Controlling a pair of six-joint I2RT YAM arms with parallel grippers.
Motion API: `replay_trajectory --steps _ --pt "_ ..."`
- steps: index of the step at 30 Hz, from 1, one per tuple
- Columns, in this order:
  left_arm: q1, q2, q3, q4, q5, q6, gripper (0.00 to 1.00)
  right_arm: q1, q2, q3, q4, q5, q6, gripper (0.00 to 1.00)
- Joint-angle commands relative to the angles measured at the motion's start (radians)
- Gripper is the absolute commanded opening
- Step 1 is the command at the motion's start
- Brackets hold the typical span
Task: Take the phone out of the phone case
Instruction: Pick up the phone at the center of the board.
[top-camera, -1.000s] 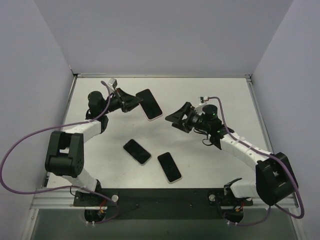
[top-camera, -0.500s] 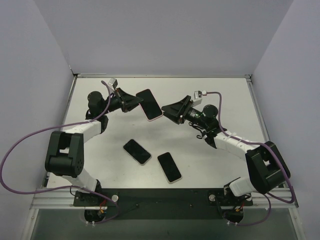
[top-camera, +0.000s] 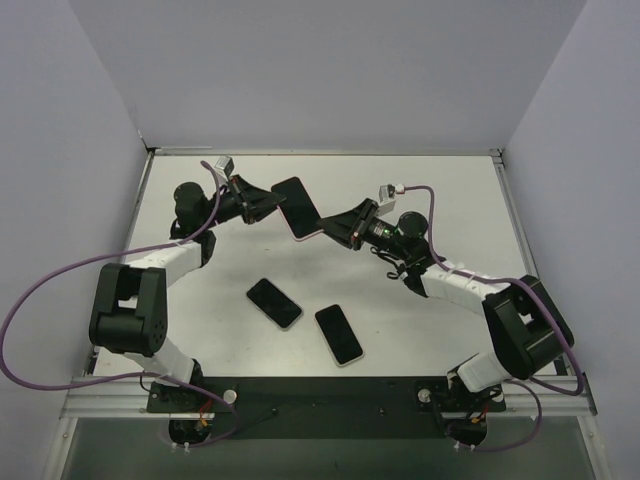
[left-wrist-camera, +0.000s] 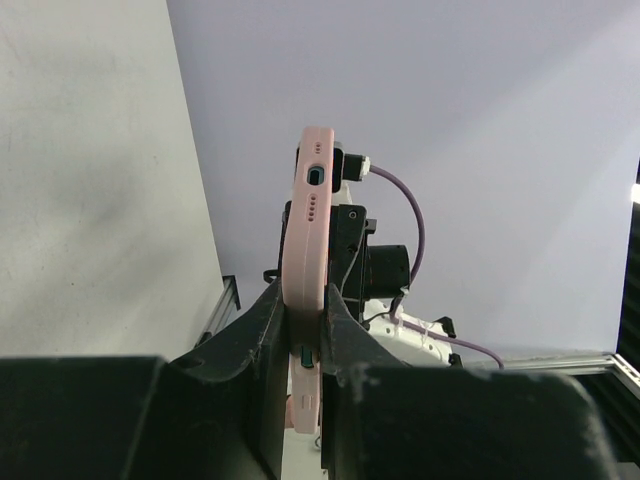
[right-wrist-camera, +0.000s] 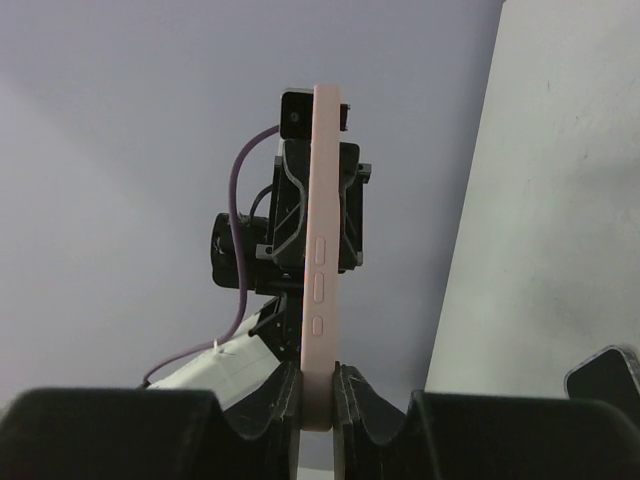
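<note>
White bench (top-camera: 450, 200) | left jaws, right jaws clamped on pink phone case (top-camera: 298, 207) | you hold left firm, peel the rim slowly

White table (top-camera: 450, 190), dark phone (top-camera: 274, 303) lying flat near the middle, second phone (top-camera: 339, 334) just beside it, not touching

Pink phone case (left-wrist-camera: 305, 250) edge-on, upright, clamped between left gripper (left-wrist-camera: 303, 302) fingers; port end uppermost; right arm (left-wrist-camera: 378, 270), purple cable (left-wrist-camera: 411, 215) directly behind.
</note>
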Motion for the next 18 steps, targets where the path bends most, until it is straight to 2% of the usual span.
replay_trajectory --steps 1,3,5,7,8,9,12,16,17,18 --pt "-0.004 -0.041 0.023 0.050 -0.010 0.012 0.00 0.015 0.008 -0.013 0.217 0.038 0.065 0.00" --pt "-0.004 -0.041 0.022 0.056 -0.008 0.012 0.00 0.013 0.039 -0.022 0.286 0.054 0.148 0.00" --pt "-0.004 -0.043 0.012 0.080 -0.014 -0.006 0.00 0.013 0.070 -0.030 0.432 0.095 0.212 0.00" --pt "-0.004 -0.037 -0.003 0.180 -0.027 -0.048 0.00 0.015 0.125 -0.024 0.544 0.130 0.321 0.00" --pt "-0.006 -0.032 -0.009 0.229 -0.033 -0.113 0.00 0.021 0.133 -0.007 0.546 0.149 0.347 0.00" --pt "-0.004 -0.020 -0.014 0.344 -0.040 -0.150 0.00 0.026 0.128 -0.001 0.546 0.161 0.350 0.00" --pt "-0.017 0.002 0.000 0.492 -0.065 -0.261 0.00 0.039 0.134 0.034 0.546 0.208 0.390 0.00" --pt "-0.043 -0.018 0.028 0.465 -0.083 -0.249 0.00 0.044 0.125 0.071 0.546 0.247 0.421 0.00" --pt "-0.053 -0.024 0.034 0.439 -0.082 -0.211 0.00 0.044 0.124 0.079 0.546 0.248 0.417 0.00" --pt "-0.056 -0.038 0.046 0.345 -0.080 -0.182 0.00 0.044 0.114 0.096 0.546 0.250 0.412 0.00"
